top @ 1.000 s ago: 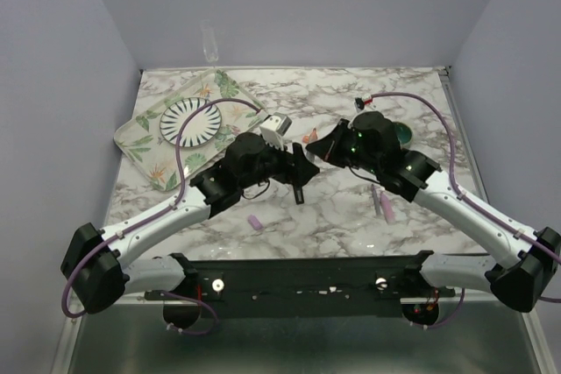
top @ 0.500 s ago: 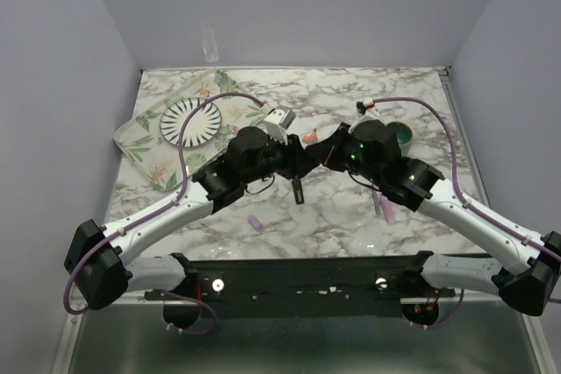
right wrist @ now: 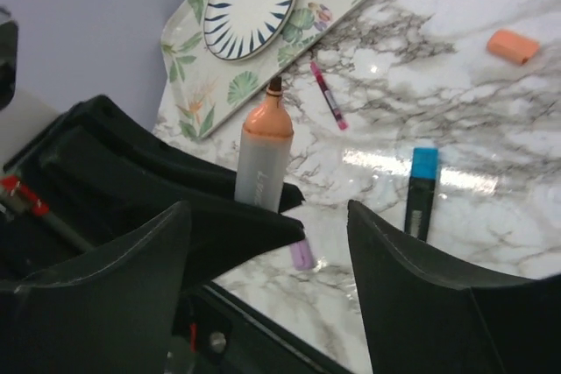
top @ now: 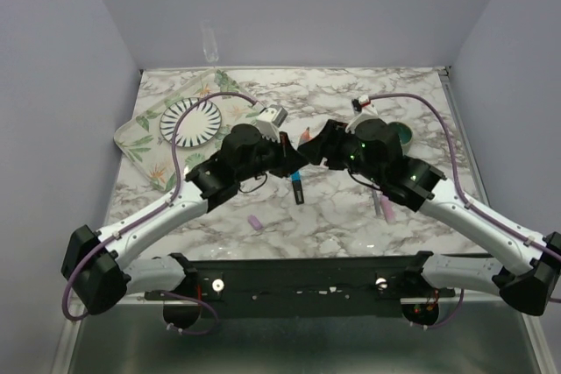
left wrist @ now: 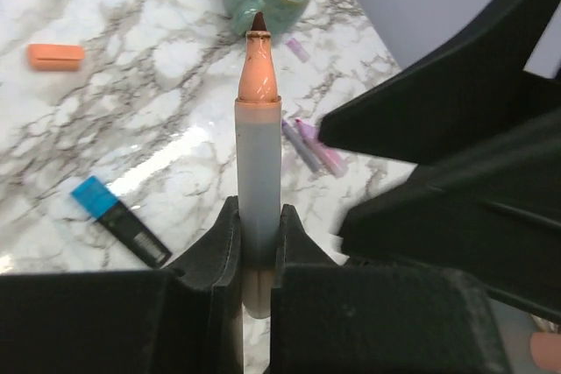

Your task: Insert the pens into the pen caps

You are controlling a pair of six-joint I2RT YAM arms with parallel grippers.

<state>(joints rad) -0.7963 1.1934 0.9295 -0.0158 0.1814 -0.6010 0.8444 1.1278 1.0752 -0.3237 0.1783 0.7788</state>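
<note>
**Left gripper holds the grey pen**

At the far left of the marble surface (top: 307, 89) lies a leafy tray (top: 140, 142) with a striped plate (top: 191, 122) on it. A thin red pen (right wrist: 329, 95) lies close to the tray. Near the front edge lies a light purple cap (top: 254, 222), all by itself.

In the middle, the left gripper (left wrist: 259, 221) is closed tight on the grey pen (left wrist: 259, 146). It grips the pen at its back end, and the orange tip points out, away from the fingers. The pen is up in the air, not on the surface. Under it, the black pen (top: 298, 188) with a blue end lies flat on the surface. An orange cap (left wrist: 55, 55) lies apart from the black pen.

The right gripper (right wrist: 267, 216) is just beside the grey pen. Its fingers are spread wide and it holds nothing. Further right lies the pink-purple pen (top: 384, 205), and behind that stands the teal mug (top: 403, 135).
</note>
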